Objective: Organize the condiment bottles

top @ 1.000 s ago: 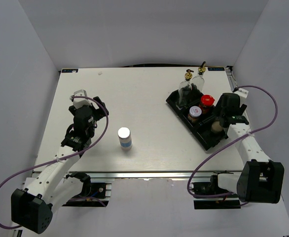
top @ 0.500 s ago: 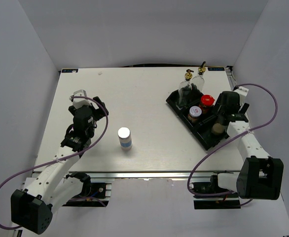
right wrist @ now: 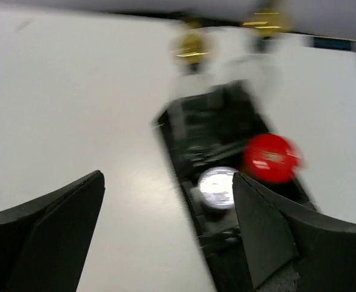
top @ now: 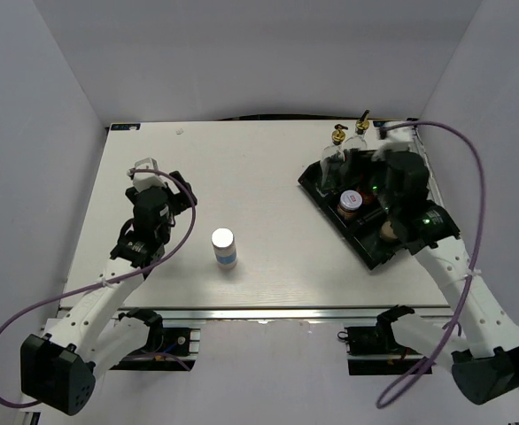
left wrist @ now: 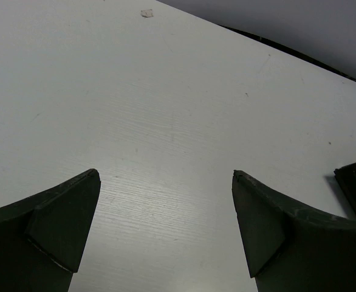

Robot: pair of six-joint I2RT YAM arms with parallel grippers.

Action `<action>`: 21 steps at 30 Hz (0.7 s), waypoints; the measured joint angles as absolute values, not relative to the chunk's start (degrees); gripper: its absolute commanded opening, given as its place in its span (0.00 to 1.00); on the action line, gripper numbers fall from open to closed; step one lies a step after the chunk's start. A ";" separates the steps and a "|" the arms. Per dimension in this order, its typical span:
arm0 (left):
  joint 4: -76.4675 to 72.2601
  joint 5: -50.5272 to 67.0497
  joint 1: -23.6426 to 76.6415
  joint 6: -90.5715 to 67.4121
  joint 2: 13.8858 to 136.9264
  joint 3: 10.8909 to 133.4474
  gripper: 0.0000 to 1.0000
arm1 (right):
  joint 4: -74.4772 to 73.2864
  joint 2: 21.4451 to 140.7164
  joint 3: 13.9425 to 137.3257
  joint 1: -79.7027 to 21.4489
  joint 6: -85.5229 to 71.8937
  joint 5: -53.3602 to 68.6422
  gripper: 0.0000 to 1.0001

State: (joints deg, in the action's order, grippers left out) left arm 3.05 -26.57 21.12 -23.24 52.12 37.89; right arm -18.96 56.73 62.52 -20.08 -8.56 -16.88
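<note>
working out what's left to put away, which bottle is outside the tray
The blue-labelled bottle with the white lid: it stands alone on the table, left of centre, while the others are all at the black tray on the right.

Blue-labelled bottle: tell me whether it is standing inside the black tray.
No, the blue-labelled bottle stands alone on the bare table, well to the left of the black tray.

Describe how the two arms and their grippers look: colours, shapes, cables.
Both arms match: the left arm and right arm have white links, black joint housings and black bases. A purple cable loops loose along the left; a second purple cable arcs along the right. The left gripper and right gripper carry dark, wedge-shaped fingers.
</note>
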 measured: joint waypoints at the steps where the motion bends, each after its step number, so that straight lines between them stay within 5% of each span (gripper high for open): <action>1: 3.49 -26.04 21.12 -23.46 52.82 38.79 0.98 | -19.40 57.56 63.11 -23.66 -7.22 -14.20 0.90; 10: 6.15 -24.45 21.12 -25.17 54.50 44.47 0.98 | -21.63 78.30 64.38 -49.98 7.09 2.28 0.89; 21: 11.00 -27.05 21.12 -26.41 52.45 44.49 0.98 | -19.03 100.66 76.01 -55.83 12.27 16.19 0.89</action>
